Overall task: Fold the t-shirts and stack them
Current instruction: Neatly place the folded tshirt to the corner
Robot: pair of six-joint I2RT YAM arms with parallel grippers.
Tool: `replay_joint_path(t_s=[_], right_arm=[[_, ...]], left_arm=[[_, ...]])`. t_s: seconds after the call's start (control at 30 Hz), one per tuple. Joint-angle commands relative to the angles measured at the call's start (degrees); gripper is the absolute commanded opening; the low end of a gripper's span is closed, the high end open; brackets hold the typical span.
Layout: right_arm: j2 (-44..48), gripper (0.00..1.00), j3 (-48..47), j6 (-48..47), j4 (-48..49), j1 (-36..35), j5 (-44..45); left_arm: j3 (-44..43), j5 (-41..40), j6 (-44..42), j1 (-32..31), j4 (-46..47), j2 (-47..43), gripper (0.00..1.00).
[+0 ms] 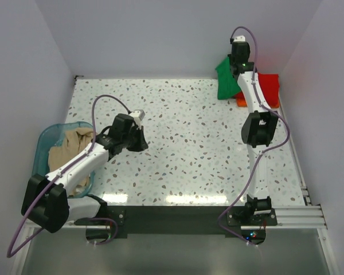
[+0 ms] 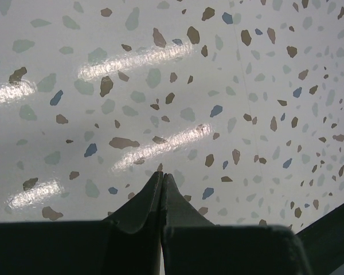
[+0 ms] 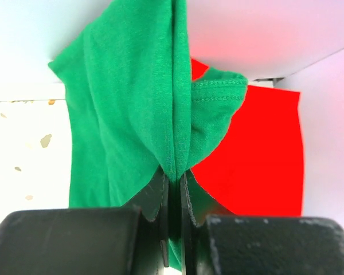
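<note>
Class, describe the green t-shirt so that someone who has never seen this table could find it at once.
Look to the far right corner of the speckled table, where bright cloths lie. The green t-shirt is the one pinched in the right tool, left of the flat red t-shirt.

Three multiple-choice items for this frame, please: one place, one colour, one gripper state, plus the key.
1. Where does the beige shirt lie? A) in the teal bin B) at the far right corner C) in a gripper
2. What colour shirt does the right gripper pinch? A) red B) green C) orange
3. The left gripper is: A) wide open B) shut on cloth C) shut, empty
Key: 1A, it sits inside the bin; 2B, the green shirt is clamped between its fingers; 3C, fingertips meet over bare table.
</note>
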State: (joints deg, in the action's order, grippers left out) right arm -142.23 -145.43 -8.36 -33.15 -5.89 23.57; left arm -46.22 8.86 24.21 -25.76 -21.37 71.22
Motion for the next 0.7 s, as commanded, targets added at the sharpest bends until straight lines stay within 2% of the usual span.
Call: replay_joint_path(t_s=[0.0, 0.67], right_arm=[[3.6, 0.0, -2.5, -2.9, 2.9, 1.1, 1.7], [10.8, 0.0, 1.7, -2.5, 4.3, 4.2, 0.1]], left_arm=[[0.2, 1.5, -1.8, 0.6, 1.2, 0.1, 0.01], [0.7, 2.2, -1.6, 0.9, 1.4, 0.1, 0.0]])
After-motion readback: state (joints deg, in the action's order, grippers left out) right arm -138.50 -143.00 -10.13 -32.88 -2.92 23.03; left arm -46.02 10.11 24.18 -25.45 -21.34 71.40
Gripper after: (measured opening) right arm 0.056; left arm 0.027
